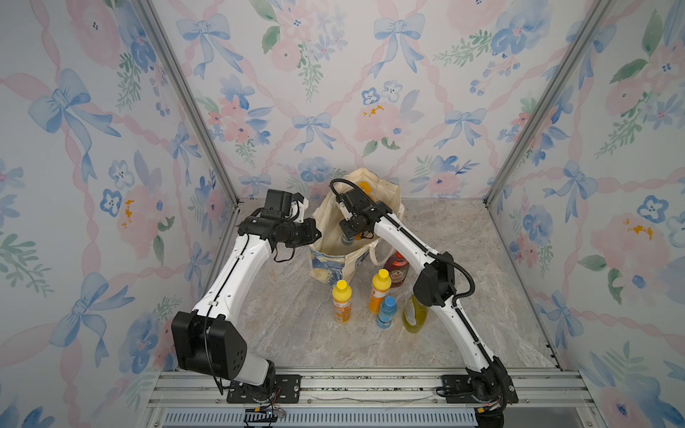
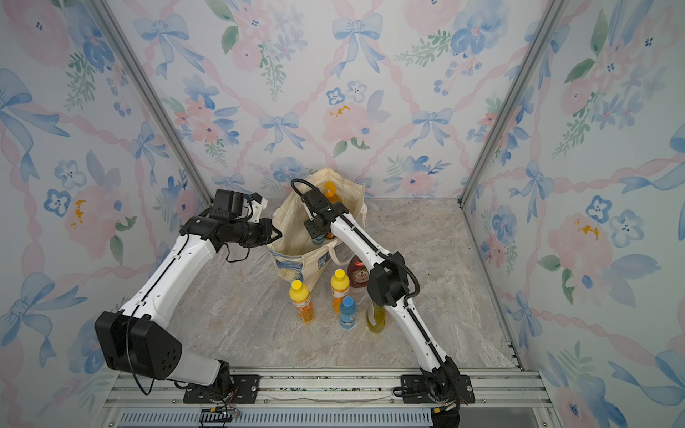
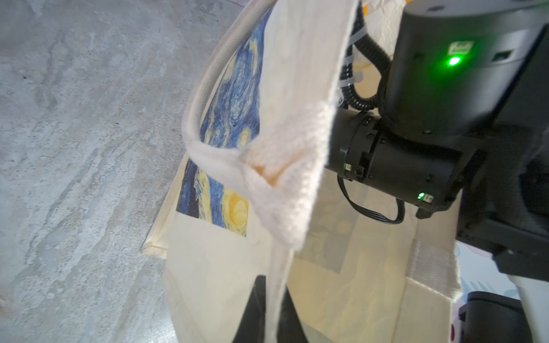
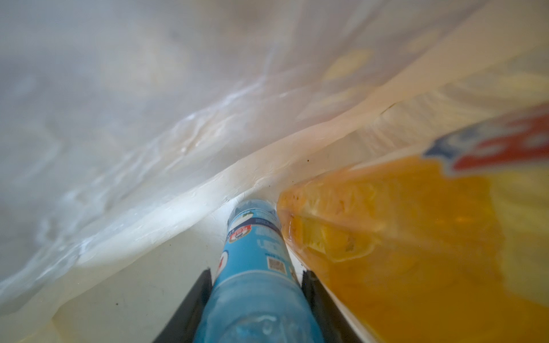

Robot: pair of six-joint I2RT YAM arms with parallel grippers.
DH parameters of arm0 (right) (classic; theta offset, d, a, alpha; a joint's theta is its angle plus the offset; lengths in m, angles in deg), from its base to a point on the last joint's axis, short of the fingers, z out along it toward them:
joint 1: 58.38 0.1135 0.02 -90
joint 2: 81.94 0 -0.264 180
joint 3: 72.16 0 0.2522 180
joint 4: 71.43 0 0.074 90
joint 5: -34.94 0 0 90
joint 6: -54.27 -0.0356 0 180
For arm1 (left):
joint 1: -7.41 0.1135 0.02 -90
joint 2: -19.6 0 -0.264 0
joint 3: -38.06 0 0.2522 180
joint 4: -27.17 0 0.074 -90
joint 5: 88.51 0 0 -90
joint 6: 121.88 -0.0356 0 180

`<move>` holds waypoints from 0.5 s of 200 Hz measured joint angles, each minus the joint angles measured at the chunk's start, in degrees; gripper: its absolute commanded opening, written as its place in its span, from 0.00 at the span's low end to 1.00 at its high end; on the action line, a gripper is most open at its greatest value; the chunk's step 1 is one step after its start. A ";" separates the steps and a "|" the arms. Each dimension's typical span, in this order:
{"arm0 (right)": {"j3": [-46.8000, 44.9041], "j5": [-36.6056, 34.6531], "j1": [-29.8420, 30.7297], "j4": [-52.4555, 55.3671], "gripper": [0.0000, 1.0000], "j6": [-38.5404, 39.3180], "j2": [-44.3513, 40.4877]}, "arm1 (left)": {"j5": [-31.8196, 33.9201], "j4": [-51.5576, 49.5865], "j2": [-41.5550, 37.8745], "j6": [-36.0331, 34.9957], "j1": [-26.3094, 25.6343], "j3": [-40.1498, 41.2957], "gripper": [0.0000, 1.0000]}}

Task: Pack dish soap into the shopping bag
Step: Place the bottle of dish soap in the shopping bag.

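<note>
Dish soap going in: the right jaws are deep inside the shopping bag, clamped on either side of a small blue bottle. The bottle's far end is down by the bag's bottom seam, just beside the big orange pump bottle that already stands in there. Over on the other side, the left jaws are pinched shut on the cream cloth of the bag's rim. In the left wrist view the fabric runs between the black fingers, with the blue-and-yellow print on the outer side. The bag stands upright at the back of the marble surface, mouth open. Five bottles wait upright in front of it: two orange yellow-capped bottles, the dark-red bottle, a second blue bottle, and the yellow-green bottle, its top hidden behind the right arm.
</note>
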 measured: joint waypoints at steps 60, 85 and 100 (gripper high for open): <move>-0.24 0.00 0.00 -0.24 0.36 -0.28 -0.04 | 4.00 -0.37 0.00 -2.23 -2.14 0.00 0.31; -0.28 0.00 0.00 -0.46 0.38 -0.61 -0.07 | 4.90 -0.66 0.00 -3.06 -2.14 0.00 0.32; -0.35 0.00 0.00 -0.61 0.40 -0.61 -0.09 | 5.42 -0.79 0.00 -3.37 -2.14 0.00 0.32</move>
